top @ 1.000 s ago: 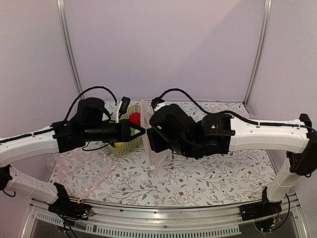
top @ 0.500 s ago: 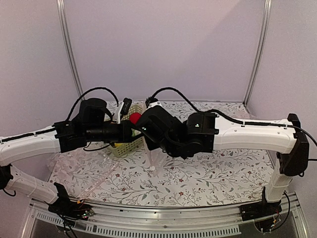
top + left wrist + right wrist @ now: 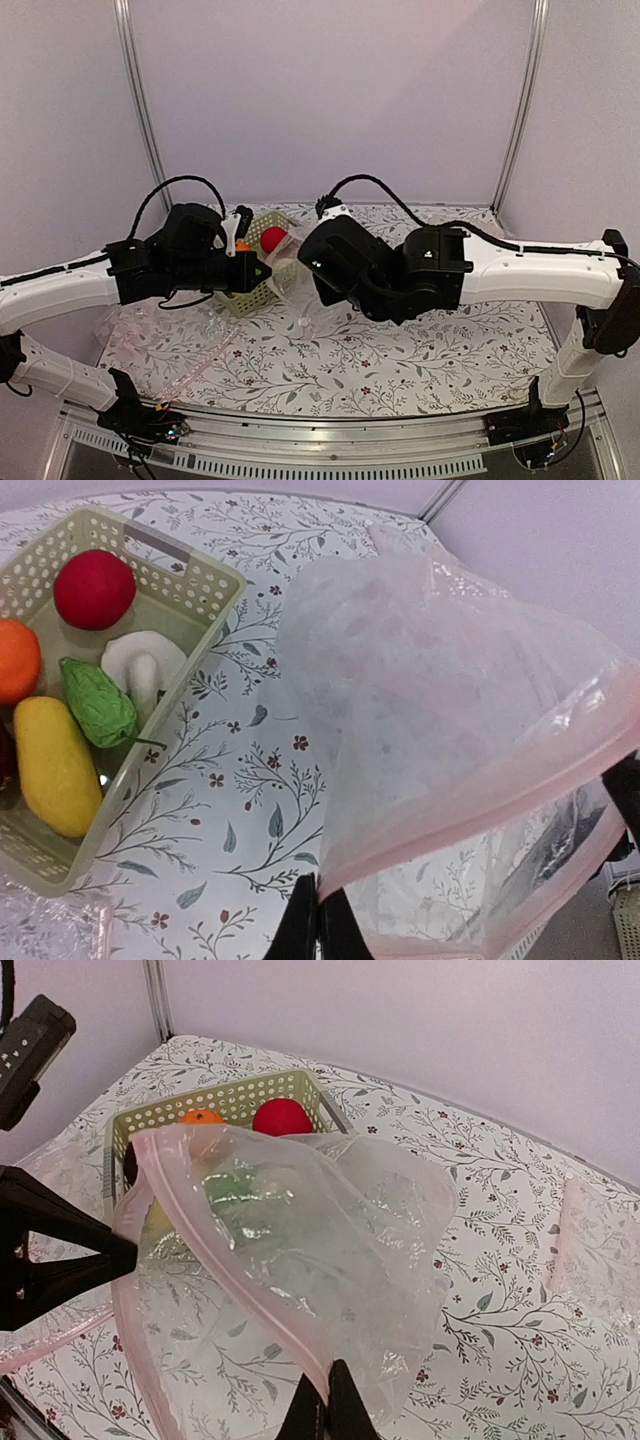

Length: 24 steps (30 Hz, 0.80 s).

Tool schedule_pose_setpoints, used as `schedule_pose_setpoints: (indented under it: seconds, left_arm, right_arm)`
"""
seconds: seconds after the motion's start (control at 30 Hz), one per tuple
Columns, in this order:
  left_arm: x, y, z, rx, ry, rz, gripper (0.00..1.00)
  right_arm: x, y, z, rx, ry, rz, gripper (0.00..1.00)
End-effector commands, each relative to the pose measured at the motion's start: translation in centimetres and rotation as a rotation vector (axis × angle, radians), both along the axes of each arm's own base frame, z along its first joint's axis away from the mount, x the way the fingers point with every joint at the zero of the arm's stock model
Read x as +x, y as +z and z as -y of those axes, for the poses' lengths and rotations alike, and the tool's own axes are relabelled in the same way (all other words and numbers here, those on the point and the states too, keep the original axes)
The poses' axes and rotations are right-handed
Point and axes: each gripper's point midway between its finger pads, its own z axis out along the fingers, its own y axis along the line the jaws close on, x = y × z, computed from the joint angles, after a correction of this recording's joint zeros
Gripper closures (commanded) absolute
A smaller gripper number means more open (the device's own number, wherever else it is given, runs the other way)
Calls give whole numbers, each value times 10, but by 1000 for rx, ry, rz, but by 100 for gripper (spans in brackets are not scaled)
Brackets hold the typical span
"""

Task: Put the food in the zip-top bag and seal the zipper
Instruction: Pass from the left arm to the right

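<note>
The zip-top bag [image 3: 450, 710] hangs above the table between both arms, its mouth spread apart. My left gripper [image 3: 318, 912] is shut on one end of the pink zipper [image 3: 480, 810]. My right gripper [image 3: 328, 1402] is shut on the zipper [image 3: 230, 1250] of the opposite lip. The bag [image 3: 330, 1210] holds nothing. The food lies in the green basket [image 3: 200, 575]: a red ball [image 3: 94, 588], an orange piece [image 3: 15, 660], a white piece [image 3: 145, 665], a green piece [image 3: 97, 700] and a yellow piece [image 3: 55, 765]. From above, the bag [image 3: 285, 272] shows faintly beside the basket [image 3: 262, 290].
A flat sheet of clear plastic [image 3: 150, 340] lies on the floral table at the left. More pink-edged plastic [image 3: 600, 1240] lies to the right of the bag. Grey walls and two metal posts [image 3: 140, 100] close off the back.
My right gripper has shut on the bag's edge. The right arm swung left toward the left gripper, then drew back right, spreading the bag's mouth. The left gripper stayed shut.
</note>
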Motion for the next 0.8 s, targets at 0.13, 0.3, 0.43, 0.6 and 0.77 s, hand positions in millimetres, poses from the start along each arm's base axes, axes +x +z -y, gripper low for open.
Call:
schedule_pose_setpoints:
  seconds: [0.13,0.3,0.43,0.6,0.77]
  left_arm:
    - [16,-10,-20,132,78,43,100]
    - [13,-6,18,17,-60,38,100]
    - [5,-4,45,-64,-175,15,100]
    - [-5,-9,54,-80,-242,-9,96]
    - [-27,-4,58,-126,-346,7,70]
  right_arm:
    - [-26,38,19,122,119,-80,100]
    - [-41,38,10,155,221,-135,100]
    - [-36,23,8,119,190,-138,100]
    - [-25,4,6,147,110,-162,100]
    - [-13,-5,13,179,46,-171,100]
